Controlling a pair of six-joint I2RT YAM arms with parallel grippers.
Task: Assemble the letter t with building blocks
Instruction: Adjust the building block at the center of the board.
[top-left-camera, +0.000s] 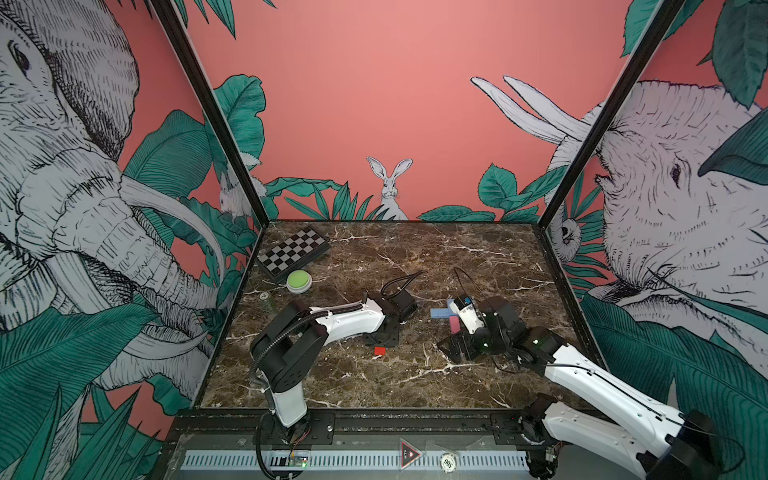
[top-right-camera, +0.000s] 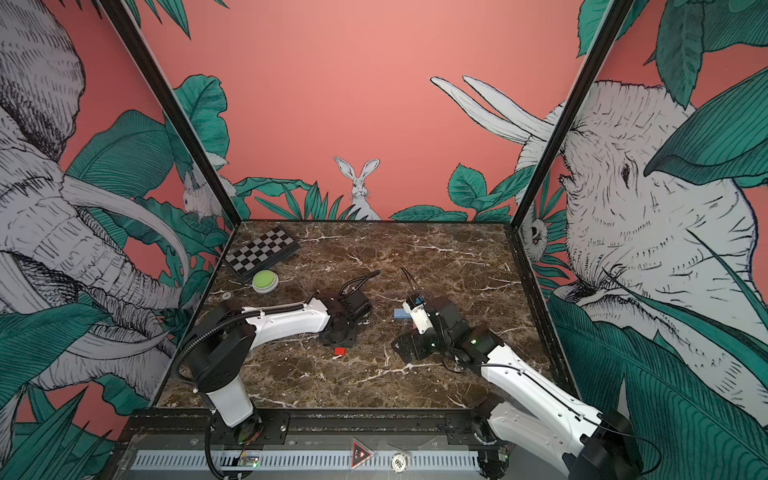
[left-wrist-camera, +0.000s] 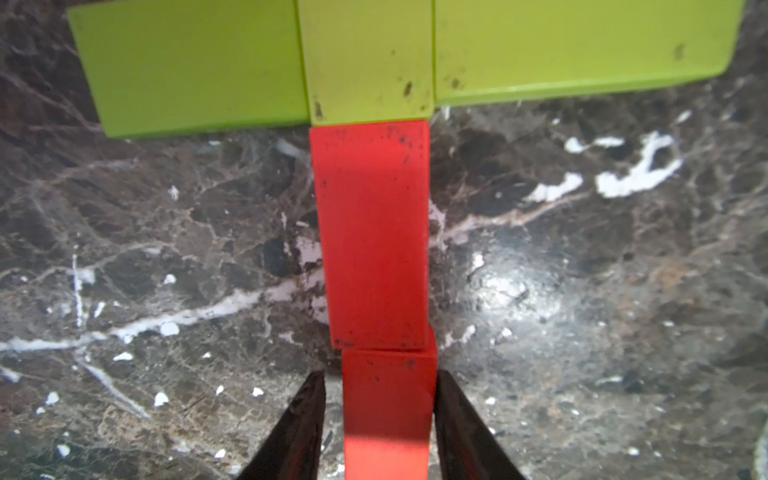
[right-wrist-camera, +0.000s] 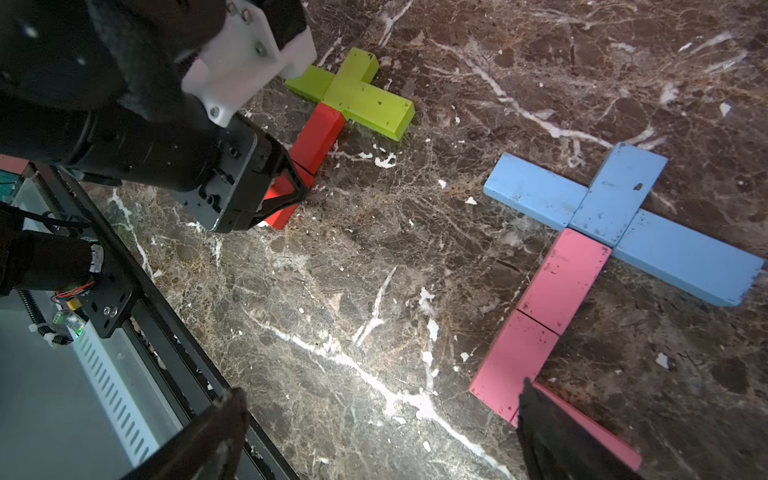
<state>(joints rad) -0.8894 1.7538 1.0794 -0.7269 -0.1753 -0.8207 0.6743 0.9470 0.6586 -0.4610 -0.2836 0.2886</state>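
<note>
**Left jaws loose around the last red stem block**

Near the middle of the dark marble-patterned table (top-left-camera: 415, 257), flat lime green rectangular blocks (left-wrist-camera: 191, 66) form a crossbar. A flat red rectangular block (left-wrist-camera: 372, 232) butts against the crossbar's centre as the stem. A second red block (left-wrist-camera: 388, 415) continues the stem end to end toward the table's front edge, sitting slightly off line.

The left gripper (left-wrist-camera: 380, 376) straddles this second block. One finger touches its side and the other stands just clear, so the jaws are a little apart, not clamped. That is probably because the block already lies flat where the stem needs it.

Nearer the right edge lies another t, with a crossbar of light blue flat blocks (right-wrist-camera: 536, 195) and a stem of pink flat blocks (right-wrist-camera: 561, 278). The right gripper (right-wrist-camera: 380, 386) hangs by that stem's front end, spread wide and holding nothing, likely to avoid nudging it.
</note>
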